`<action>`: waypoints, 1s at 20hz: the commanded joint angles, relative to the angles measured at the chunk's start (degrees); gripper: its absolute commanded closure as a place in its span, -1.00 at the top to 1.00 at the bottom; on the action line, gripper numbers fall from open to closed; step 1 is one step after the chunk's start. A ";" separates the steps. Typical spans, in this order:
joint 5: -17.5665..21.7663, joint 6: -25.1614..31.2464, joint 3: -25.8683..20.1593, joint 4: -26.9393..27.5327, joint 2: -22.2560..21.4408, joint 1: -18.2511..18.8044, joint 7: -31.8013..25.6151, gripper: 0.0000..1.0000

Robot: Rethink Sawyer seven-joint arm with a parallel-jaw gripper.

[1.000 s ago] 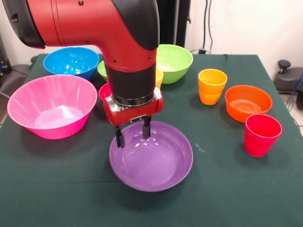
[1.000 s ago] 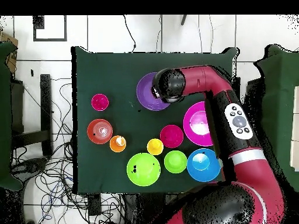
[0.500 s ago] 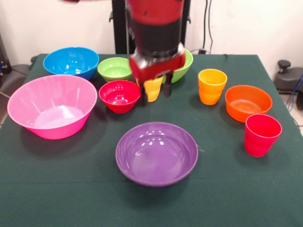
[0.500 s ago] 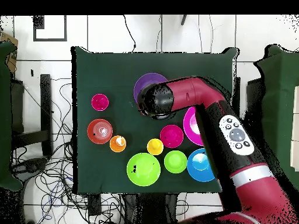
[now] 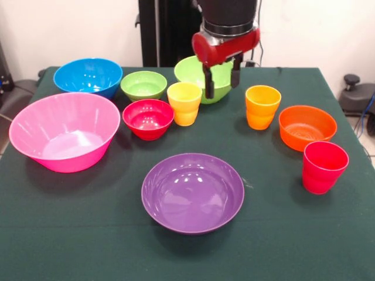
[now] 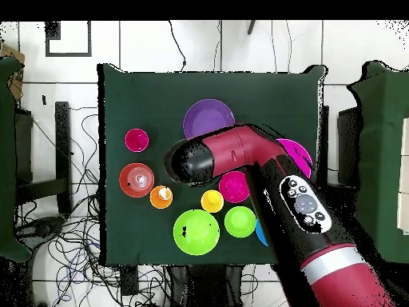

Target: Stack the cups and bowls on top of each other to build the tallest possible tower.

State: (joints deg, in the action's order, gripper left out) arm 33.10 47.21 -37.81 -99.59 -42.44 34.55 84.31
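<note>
The wide purple bowl (image 5: 193, 193) stands alone at the table's near middle, nothing on it; it also shows in the overhead view (image 6: 209, 117). My gripper (image 5: 221, 81) hangs open and empty, raised in front of the large lime green bowl (image 5: 193, 70), between the yellow cup (image 5: 184, 103) and the orange cup (image 5: 262, 106). The red cup (image 5: 324, 167) and small orange bowl (image 5: 307, 127) stand at the right. The small red bowl (image 5: 147, 119), small green bowl (image 5: 143, 85), blue bowl (image 5: 88, 76) and big pink bowl (image 5: 63, 132) stand at the left.
In the overhead view the arm's wrist (image 6: 192, 161) covers the gripper, and the arm hides most of the pink bowl (image 6: 297, 152) and the blue bowl. Dark green cloth (image 5: 70, 234) covers the table.
The gripper has left the purple bowl, risen and moved back and to the right in the front view, past the yellow cup, still empty. The purple bowl shifted slightly.
</note>
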 commanded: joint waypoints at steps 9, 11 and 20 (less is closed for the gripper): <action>4.01 -12.86 12.91 -3.23 8.16 -9.01 14.20 1.00; 3.48 -13.78 14.08 -2.72 9.03 -10.67 15.09 1.00; 1.41 -15.19 14.29 -4.84 9.65 -10.23 11.95 1.00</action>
State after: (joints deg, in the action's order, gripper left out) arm 33.09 35.38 -26.89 -101.18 -35.86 24.16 90.45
